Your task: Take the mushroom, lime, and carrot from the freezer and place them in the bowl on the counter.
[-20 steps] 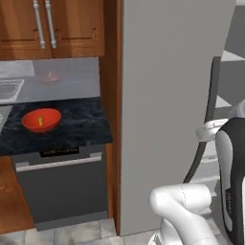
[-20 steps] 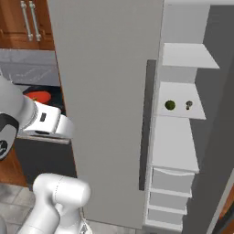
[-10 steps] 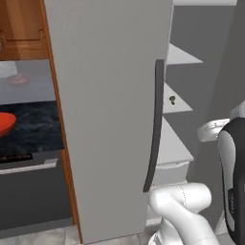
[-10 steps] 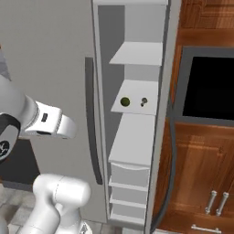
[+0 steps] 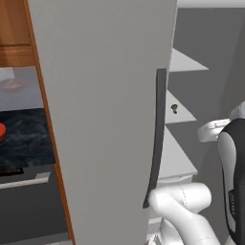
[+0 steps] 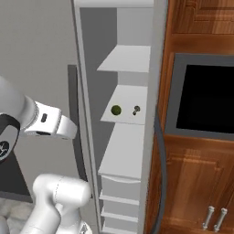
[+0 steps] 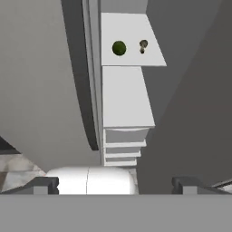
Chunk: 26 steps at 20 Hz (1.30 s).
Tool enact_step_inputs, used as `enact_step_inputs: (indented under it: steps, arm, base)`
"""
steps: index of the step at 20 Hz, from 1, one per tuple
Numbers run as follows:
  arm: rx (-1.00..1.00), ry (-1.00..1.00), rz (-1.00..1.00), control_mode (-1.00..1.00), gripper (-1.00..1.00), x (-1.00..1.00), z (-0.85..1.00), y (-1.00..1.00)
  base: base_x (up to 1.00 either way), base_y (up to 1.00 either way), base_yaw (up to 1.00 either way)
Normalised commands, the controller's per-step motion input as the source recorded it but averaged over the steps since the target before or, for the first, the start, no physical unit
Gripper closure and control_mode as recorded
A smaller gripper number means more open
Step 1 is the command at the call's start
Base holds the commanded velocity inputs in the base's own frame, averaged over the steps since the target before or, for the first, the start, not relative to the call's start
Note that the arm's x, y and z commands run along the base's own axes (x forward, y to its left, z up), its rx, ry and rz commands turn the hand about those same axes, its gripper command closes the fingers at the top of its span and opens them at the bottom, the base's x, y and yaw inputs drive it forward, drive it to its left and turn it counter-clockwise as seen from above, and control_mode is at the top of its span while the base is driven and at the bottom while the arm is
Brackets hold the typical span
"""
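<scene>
Grey and tall, the freezer [image 6: 87, 55] stands with its door [image 5: 105, 119] swung open, and the white shelves [image 6: 125, 59] inside can be seen. On the middle shelf sits the lime [image 6: 116, 109], small, round and dark green. Just beside it, to its right in the right base view, is the mushroom [image 6: 136, 109], a tiny brownish lump. The two are near each other but apart. I cannot see the carrot on any shelf, as it is already in the red bowl.

From the hand view the lime [image 7: 118, 48] and the mushroom [image 7: 143, 45] are far up the picture, well apart from the gripper [image 7: 115, 183]. The two dark finger tips stand wide apart at the bottom of that view, with nothing between them. So the gripper is wide open and has hold of nothing.

Far to the left, a small bit of the red bowl [image 5: 1, 132] peeks out on the dark stone desk [image 5: 24, 139], behind the door.

By the look of it, the task is already partway done. The door is open, which is the first step. The carrot is already in the bowl. The lime and the mushroom seem left to carry to the bowl, and the next move is likely a reach for the shelf.
</scene>
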Motion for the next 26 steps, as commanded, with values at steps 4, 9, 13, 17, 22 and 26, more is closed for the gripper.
enact_step_inputs:
  steps: [4, 9, 13, 17, 22, 26]
  arm:
    - [0.0, 0.0, 0.0, 1.0, -1.0, 0.0, 0.0, 0.0]
    - [0.0, 0.0, 0.0, 1.0, -1.0, 0.0, 0.0, 0.0]
    - [0.0, 0.0, 0.0, 1.0, -1.0, 0.0, 0.0, 0.0]
    - [0.0, 0.0, 0.0, 1.0, -1.0, 0.0, 0.0, 0.0]
    - [0.0, 0.0, 0.0, 1.0, -1.0, 0.0, 0.0, 0.0]
    - [0.0, 0.0, 0.0, 1.0, -1.0, 0.0, 0.0, 0.0]
  base:
    - [0.57, -0.27, 0.01]
    - [0.25, -0.37, 0.0]
    - [0.2, -0.46, 0.0]
    - [0.24, -0.48, 0.0]
    - [0.34, -0.35, 0.0]
    - [0.39, -0.35, 0.0]
